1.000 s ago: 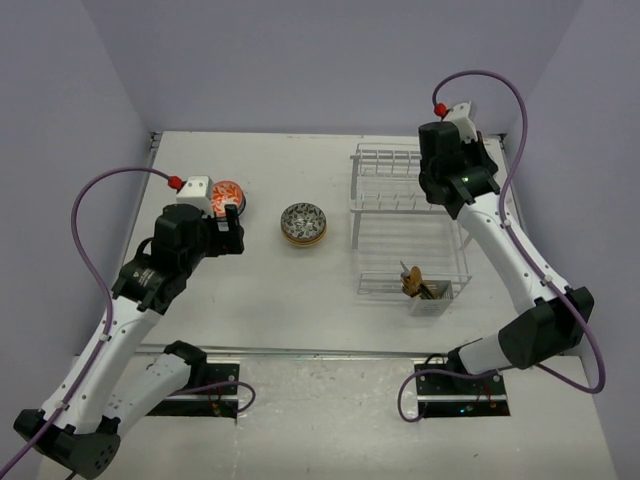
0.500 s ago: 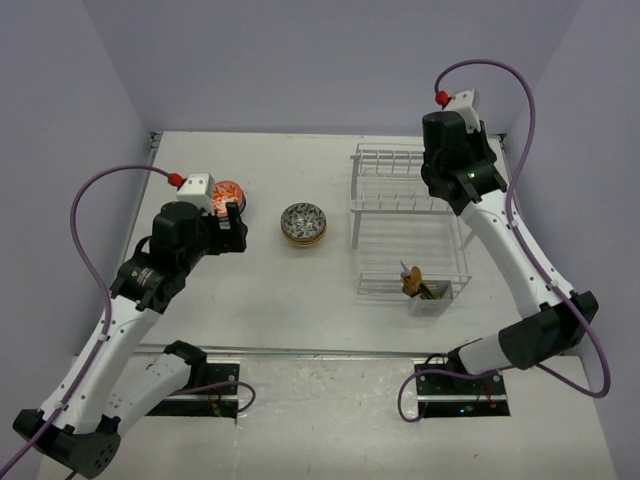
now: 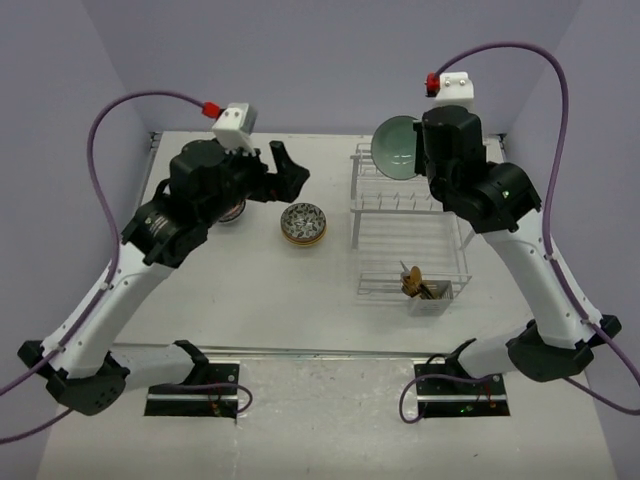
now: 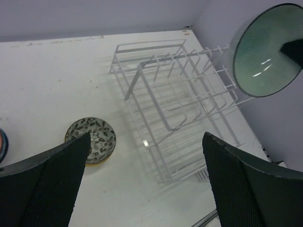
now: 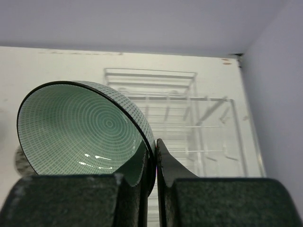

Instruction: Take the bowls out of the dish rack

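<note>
My right gripper (image 5: 155, 149) is shut on the rim of a pale teal bowl (image 5: 85, 127) with fine ring lines inside. It holds the bowl tilted in the air above the back left of the white wire dish rack (image 3: 410, 225). The same bowl (image 3: 397, 147) shows from above, and again at the right of the left wrist view (image 4: 267, 49). My left gripper (image 3: 288, 170) is open and holds nothing. It hangs high over the table near a dark leaf-patterned bowl (image 3: 303, 223) that sits on the table.
A small cutlery caddy (image 3: 430, 292) with utensils stands at the rack's near right corner. A sliver of another bowl (image 4: 1, 144) shows at the left edge of the left wrist view, under the left arm. Walls close off the back and both sides.
Both arms have risen. The right gripper has lifted the teal bowl up out of the rack. The left gripper has left the red-orange bowl and moved up and right.
</note>
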